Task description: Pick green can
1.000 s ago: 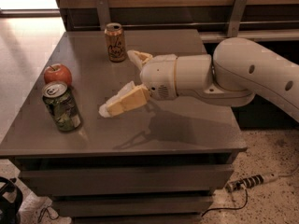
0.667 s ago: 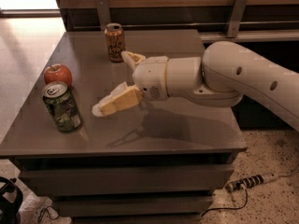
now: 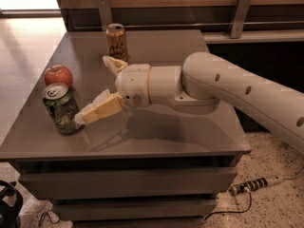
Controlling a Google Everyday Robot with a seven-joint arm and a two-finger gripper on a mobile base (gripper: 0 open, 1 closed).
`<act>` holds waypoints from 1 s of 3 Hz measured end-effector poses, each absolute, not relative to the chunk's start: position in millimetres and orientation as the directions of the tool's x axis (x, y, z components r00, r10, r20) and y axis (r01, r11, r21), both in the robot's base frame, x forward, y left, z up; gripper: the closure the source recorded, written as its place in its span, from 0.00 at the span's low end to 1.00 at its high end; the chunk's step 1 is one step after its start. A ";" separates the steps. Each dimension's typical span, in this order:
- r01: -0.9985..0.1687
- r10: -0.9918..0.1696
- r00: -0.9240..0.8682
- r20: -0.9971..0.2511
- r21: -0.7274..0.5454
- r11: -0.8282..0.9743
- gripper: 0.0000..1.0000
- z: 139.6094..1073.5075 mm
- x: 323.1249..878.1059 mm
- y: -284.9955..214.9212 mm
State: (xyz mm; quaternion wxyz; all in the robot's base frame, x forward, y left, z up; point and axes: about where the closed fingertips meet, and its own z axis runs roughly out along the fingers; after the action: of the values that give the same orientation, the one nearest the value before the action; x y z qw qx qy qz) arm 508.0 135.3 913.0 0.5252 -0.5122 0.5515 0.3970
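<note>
The green can [image 3: 61, 109] stands upright near the front left corner of the grey table [image 3: 190, 137]; it has a mottled green-and-white label and a silver top. My gripper [image 3: 92, 90] is open, just right of the can, low over the table. Its lower finger [image 3: 99, 109] reaches to the can's right side; I cannot tell if it touches. Its upper finger [image 3: 112, 64] points toward the back, apart from the can. The can is not between the fingers.
A red apple [image 3: 58, 75] sits just behind the green can. An orange-tan can [image 3: 117, 41] stands at the back of the table, behind the gripper. A wooden wall panel runs behind the table. A power strip [image 3: 254, 184] lies on the floor at the right.
The gripper has moved left across the table toward the green can, still open. The can, apple and orange-tan can have not moved.
</note>
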 end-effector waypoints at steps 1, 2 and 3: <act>-0.985 -0.128 0.077 -0.989 -0.095 0.141 0.00 905.5 504.0 148.1; -0.989 -0.125 0.058 -0.990 -0.074 0.126 0.00 892.5 497.9 157.1; -0.992 -0.110 0.041 -0.993 -0.054 0.111 0.00 881.6 491.2 165.4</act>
State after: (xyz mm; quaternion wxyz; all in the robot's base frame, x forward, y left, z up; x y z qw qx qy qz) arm 491.2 165.4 881.6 0.5117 -0.5087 0.5419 0.4309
